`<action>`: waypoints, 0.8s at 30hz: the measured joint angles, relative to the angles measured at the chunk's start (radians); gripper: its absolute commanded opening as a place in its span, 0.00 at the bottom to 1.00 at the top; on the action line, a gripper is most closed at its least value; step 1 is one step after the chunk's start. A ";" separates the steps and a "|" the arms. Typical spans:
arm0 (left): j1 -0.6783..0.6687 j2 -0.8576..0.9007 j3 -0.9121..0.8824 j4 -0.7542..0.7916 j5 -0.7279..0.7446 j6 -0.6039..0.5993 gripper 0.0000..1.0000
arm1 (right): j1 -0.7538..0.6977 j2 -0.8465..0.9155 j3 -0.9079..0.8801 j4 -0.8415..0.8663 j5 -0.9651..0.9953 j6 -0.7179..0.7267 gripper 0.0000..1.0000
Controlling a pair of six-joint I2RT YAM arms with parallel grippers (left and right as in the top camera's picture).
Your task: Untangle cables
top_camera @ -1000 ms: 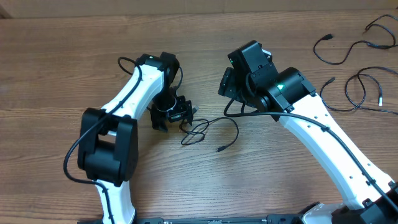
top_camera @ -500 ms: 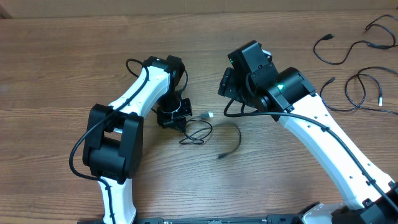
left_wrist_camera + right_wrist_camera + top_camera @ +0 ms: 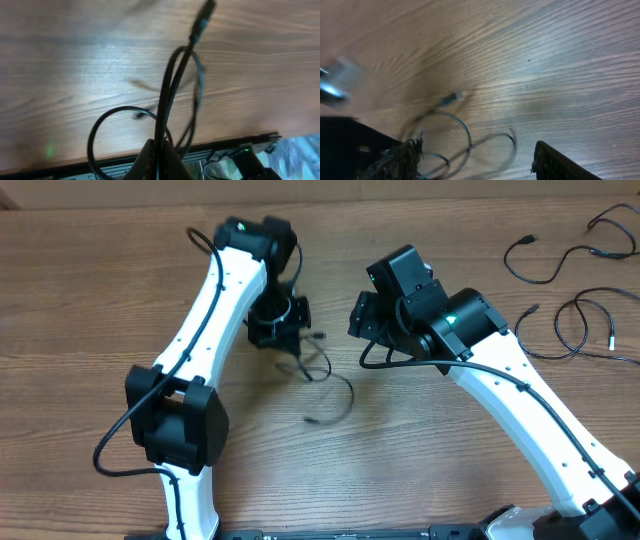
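Black cable (image 3: pixel 170 85) in left gripper (image 3: pixel 284 330) — right gripper (image 3: pixel 476 150) (jaws apart) nearby

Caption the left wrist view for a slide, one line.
Left arm's jaws pinch a looped black cable, its connector end stretching out over the wooden table.

1. The tangled black cable (image 3: pixel 322 373) hangs in thin overlapping loops from the closed left gripper (image 3: pixel 283 328). One plug end (image 3: pixel 311 420) lies loose beyond the loops.
2. Other thin black cables (image 3: pixel 548 262) lie in loose curves at the far right, well apart.
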 measured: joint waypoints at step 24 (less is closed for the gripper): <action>0.044 0.000 0.180 -0.039 0.016 0.010 0.04 | 0.000 0.000 0.000 -0.009 -0.035 -0.038 0.76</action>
